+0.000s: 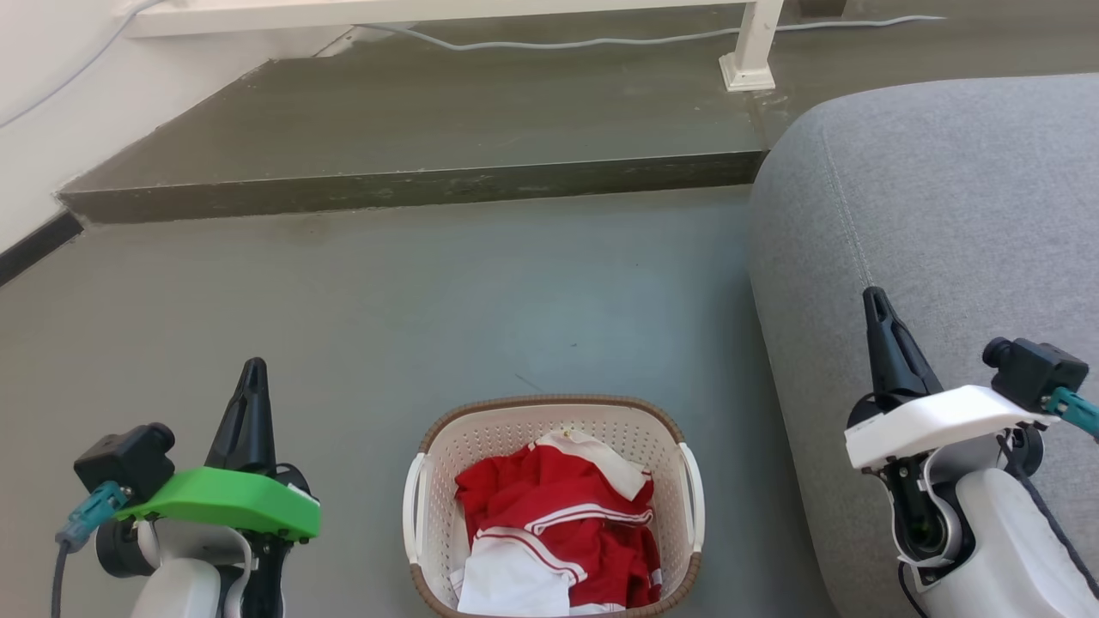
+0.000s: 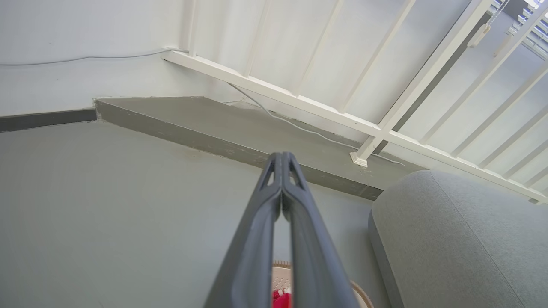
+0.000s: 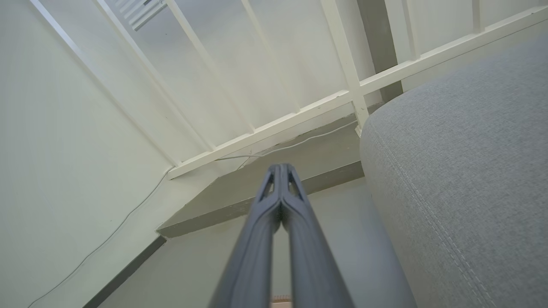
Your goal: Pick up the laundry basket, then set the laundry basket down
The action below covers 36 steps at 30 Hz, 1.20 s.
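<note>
The laundry basket [image 1: 549, 412], cream-white and perforated with a brown rim and white loop handles on its two sides, stands on the grey floor at the bottom centre of the head view, holding red and white clothes [image 1: 558, 524]. My left gripper [image 1: 254, 371] is shut and hangs apart from the basket, to its left. To the basket's right, my right gripper [image 1: 874, 299] is shut over the sofa's edge, holding nothing. A strip of the basket's rim [image 2: 280, 264] shows behind my shut left gripper [image 2: 281, 157] in the left wrist view. The right gripper [image 3: 280, 169] points at the step.
A grey sofa [image 1: 944, 240] fills the right side, close to the basket. A raised step [image 1: 412, 184] crosses the floor ahead, with a white railing post [image 1: 751, 51] and a grey cable [image 1: 558, 41] on it. A white wall [image 1: 34, 103] borders the left.
</note>
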### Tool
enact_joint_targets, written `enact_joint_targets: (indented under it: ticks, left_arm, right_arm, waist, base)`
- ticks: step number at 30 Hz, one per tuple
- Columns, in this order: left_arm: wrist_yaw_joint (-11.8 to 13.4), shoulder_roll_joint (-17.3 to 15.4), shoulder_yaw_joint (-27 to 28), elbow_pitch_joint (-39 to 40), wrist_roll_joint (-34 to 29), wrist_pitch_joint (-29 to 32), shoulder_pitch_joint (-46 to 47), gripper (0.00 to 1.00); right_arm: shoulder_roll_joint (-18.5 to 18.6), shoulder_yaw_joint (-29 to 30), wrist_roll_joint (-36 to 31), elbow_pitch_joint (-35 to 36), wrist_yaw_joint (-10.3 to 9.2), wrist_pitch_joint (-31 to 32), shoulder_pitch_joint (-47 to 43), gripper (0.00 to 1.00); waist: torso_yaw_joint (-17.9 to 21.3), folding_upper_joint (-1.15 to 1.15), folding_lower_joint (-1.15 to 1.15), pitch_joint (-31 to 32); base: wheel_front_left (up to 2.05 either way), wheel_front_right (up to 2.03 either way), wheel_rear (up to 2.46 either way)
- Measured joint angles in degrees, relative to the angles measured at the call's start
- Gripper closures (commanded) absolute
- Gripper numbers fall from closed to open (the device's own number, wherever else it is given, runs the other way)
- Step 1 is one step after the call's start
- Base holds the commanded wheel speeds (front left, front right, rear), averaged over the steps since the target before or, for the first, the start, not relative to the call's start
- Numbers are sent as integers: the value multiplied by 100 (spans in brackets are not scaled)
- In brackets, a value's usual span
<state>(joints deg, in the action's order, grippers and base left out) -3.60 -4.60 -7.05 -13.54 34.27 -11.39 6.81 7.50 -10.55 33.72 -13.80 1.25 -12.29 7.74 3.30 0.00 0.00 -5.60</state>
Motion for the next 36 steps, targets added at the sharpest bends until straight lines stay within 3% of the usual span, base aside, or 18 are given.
enact_joint_targets:
  ticks: [36]
  left_arm:
    - [-143,120,501,-86,2269,742,-7,100]
  right_arm:
    - [-179,698,2376,-80,229,743,-119,100]
  waist:
    - [-137,0,0,223]
  base:
    - [0,0,0]
